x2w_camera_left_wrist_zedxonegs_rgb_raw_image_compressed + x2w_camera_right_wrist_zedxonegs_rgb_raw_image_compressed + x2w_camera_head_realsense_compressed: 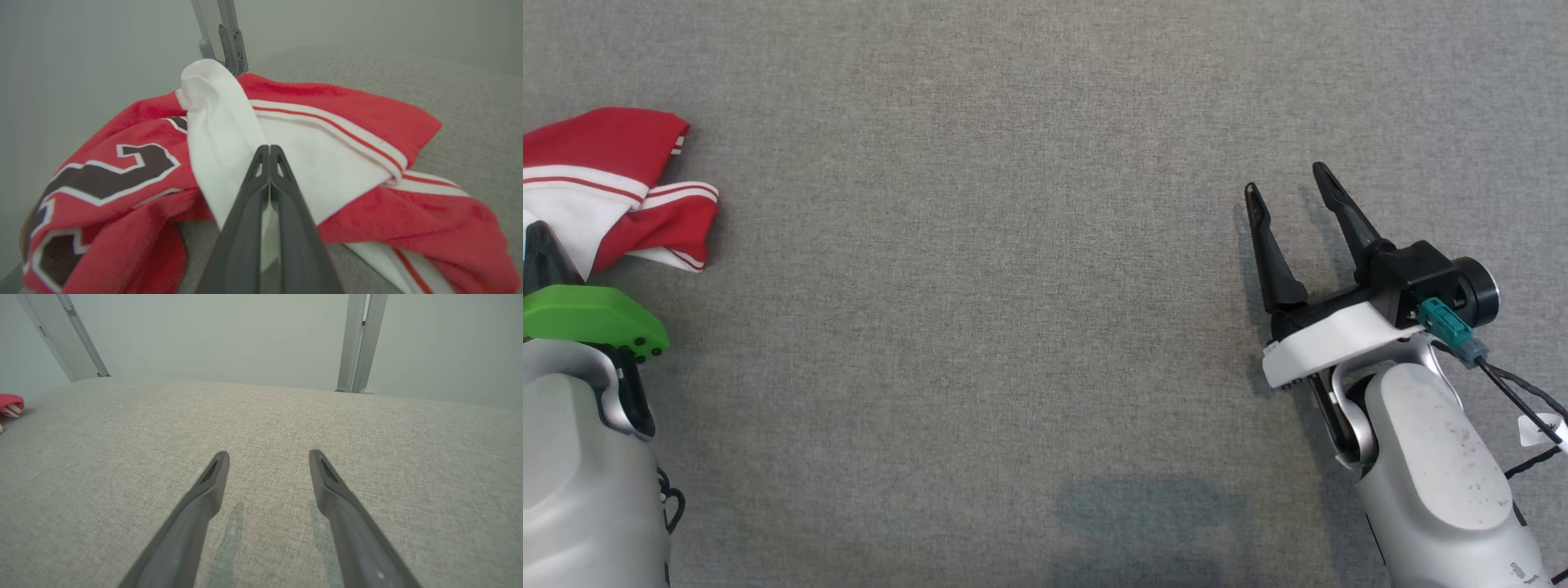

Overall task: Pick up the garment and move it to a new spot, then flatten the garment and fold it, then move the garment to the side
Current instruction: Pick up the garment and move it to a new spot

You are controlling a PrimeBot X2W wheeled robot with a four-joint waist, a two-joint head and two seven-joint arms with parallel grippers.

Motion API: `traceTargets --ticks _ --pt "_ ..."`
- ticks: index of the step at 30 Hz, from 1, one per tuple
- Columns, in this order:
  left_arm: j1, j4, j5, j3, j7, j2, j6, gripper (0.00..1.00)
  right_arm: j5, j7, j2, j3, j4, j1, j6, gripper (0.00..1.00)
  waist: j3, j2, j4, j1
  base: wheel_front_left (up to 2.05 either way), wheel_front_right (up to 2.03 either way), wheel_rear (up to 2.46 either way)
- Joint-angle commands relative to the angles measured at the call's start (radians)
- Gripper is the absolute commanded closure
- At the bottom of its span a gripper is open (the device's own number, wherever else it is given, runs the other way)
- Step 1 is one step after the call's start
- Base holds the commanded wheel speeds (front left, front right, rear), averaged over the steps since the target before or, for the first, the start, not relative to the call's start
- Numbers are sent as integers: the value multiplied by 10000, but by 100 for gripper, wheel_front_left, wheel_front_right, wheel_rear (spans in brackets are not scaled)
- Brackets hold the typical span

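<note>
The garment, a crumpled red and white jersey with dark numerals, lies at the far left edge of the grey cloth table. My left gripper rests on its near white part. In the left wrist view the two fingers are pressed together at the left gripper, and a fold of the garment's white cloth is pinched between them. My right gripper hovers open over bare table at the right, far from the garment. The right wrist view shows the right gripper spread wide, with a bit of the garment at its left edge.
Metal frame posts stand beyond the table's far edge, and one post rises just behind the garment. A pale wall lies behind. A cable hangs from my right wrist.
</note>
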Motion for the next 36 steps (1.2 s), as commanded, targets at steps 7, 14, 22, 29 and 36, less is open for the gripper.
traceTargets --ticks 7,14,22,29,36 --pt "3 -1048 212 65 0 126 -674 100 167 -1 242 20 226 191 -8 0 -865 0 -191 -1 0 0 0" --pt "-188 -2272 592 -569 0 -85 -1103 100 309 -1 429 -57 344 450 -8 0 -1500 0 -703 -1 0 0 0" --pt "-230 -2956 838 -2018 0 -965 -1222 100 580 -1 503 -113 452 659 -8 0 -1896 0 -1710 -1 0 0 0" --pt "54 -3072 449 -3625 0 -1196 -1278 100 974 -3 510 -107 432 738 -8 0 -1915 0 -2837 -1 0 0 0" --pt "3 -3203 -1116 -6006 0 -1208 -1116 100 1288 -1 509 33 407 691 -8 0 -1853 0 -3880 -1 0 0 0"
